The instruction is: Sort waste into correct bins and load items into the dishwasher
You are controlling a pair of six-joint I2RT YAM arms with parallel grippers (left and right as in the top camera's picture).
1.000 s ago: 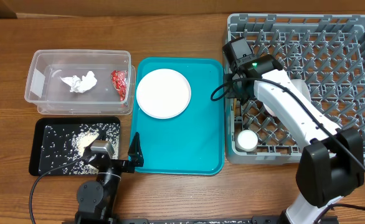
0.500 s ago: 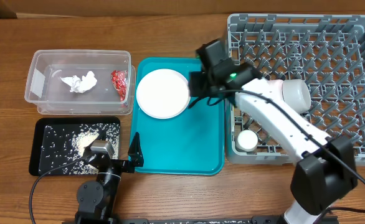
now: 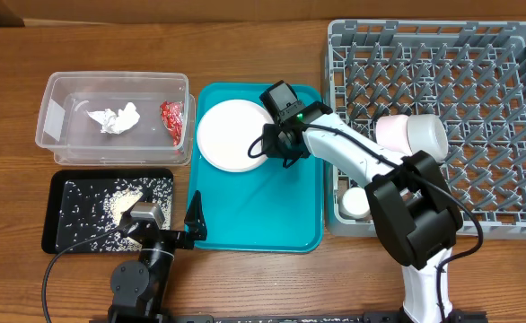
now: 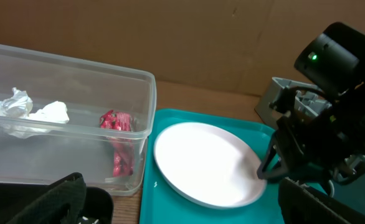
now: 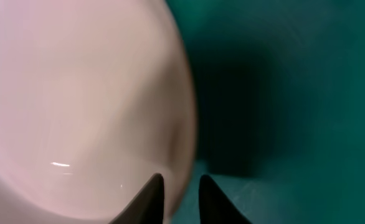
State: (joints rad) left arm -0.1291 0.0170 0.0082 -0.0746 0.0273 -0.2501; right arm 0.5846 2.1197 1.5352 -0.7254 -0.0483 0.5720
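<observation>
A round white plate (image 3: 232, 133) lies on the teal tray (image 3: 263, 206). My right gripper (image 3: 265, 148) is at its right rim. In the right wrist view the fingertips (image 5: 179, 180) sit close together with the plate's rim (image 5: 76, 93) between them. The left wrist view shows the plate (image 4: 204, 163) and the right gripper (image 4: 273, 168) at its edge. My left gripper (image 3: 194, 215) is open and empty at the tray's front left corner. The clear tub (image 3: 65, 135) holds a crumpled tissue (image 3: 113, 117) and a red wrapper (image 3: 171, 121). The black tray (image 3: 61, 193) holds rice scraps (image 3: 124, 202).
The grey dish rack (image 3: 478, 63) fills the right side. A small white cup (image 3: 356, 201) sits in its front left corner, and a white rounded dish (image 3: 420, 135) stands further in. The chopsticks are not in view.
My right arm has swung left from the dish rack across the teal tray and come down at the plate's right rim. The left arm has not moved.
</observation>
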